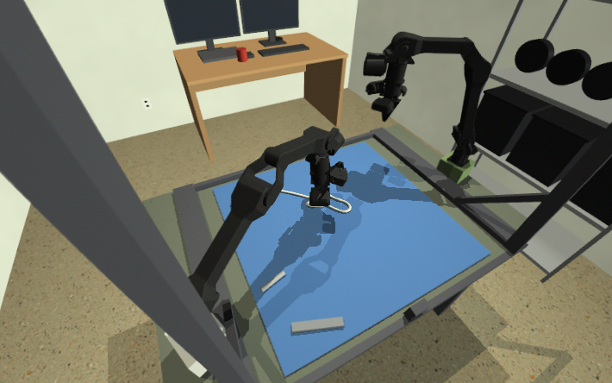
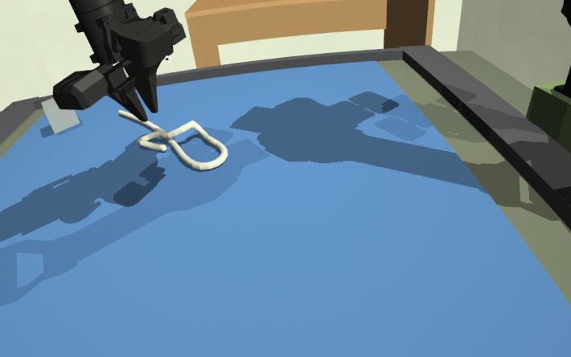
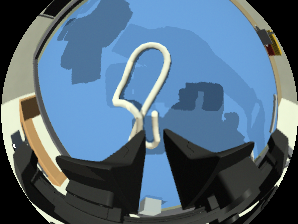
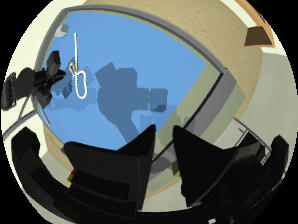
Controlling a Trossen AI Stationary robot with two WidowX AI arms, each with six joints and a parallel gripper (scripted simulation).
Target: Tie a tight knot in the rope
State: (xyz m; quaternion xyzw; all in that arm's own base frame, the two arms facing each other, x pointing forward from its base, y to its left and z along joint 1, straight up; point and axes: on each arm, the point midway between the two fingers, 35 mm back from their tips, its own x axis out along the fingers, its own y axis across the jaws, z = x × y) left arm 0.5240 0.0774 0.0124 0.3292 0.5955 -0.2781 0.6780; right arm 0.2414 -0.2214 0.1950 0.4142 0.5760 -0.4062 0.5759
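A white rope (image 1: 344, 208) (image 2: 207, 165) (image 3: 150, 47) (image 4: 80, 86) lies on the blue mat (image 1: 370, 266) (image 2: 323, 244) at its far side, crossed over itself into a loose loop with one long tail. My left gripper (image 1: 316, 202) (image 2: 143, 116) (image 3: 154, 133) points down at the crossing near the tail. Its fingers stand a narrow gap apart, and a short bend of rope shows between the tips. My right gripper (image 1: 387, 111) (image 4: 164, 129) hangs high in the air beyond the table's far right corner, narrowly open and empty.
A flat grey bar (image 1: 316, 324) and a smaller grey strip (image 1: 272, 280) lie on the mat's near part. A small grey block (image 2: 59, 117) stands near the mat's far edge behind the left gripper. A dark raised frame (image 1: 413, 159) borders the table. A shelf rack stands to the right.
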